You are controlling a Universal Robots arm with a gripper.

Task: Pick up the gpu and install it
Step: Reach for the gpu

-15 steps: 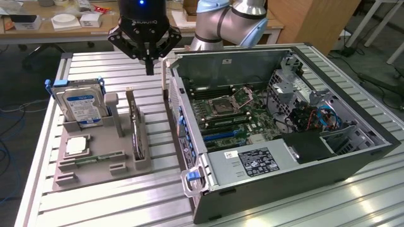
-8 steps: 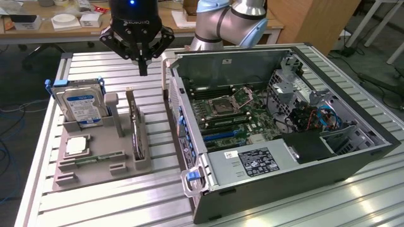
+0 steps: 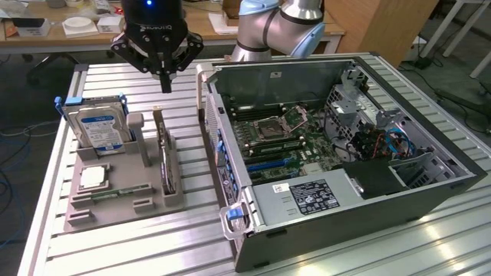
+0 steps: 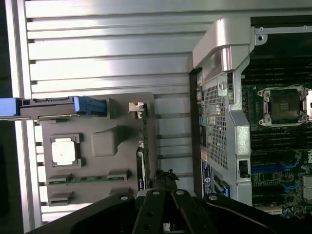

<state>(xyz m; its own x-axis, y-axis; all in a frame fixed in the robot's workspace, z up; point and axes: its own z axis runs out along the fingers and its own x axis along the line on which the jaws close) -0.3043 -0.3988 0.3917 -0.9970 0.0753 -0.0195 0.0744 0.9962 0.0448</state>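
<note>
We read the risks from the exterior view's left across. The hard drive (image 3: 96, 123) stands in the grey holder (image 3: 115, 214), below the claw (image 3: 164, 85) and off to that side; a descent that drifts there could clip its blue bracket. The gpu (image 3: 163, 156) stands on edge in its slot almost straight below the claw, well apart from it. With the tips pressed together, coming down would strike the card's top edge instead of straddling it, and so thin a card could tilt. The open computer case (image 3: 337, 161) lies on the claw's other side, its wall near enough to snag. The claw is clenched, grasping nothing and touching nothing, above the table (image 3: 146, 250).
</note>
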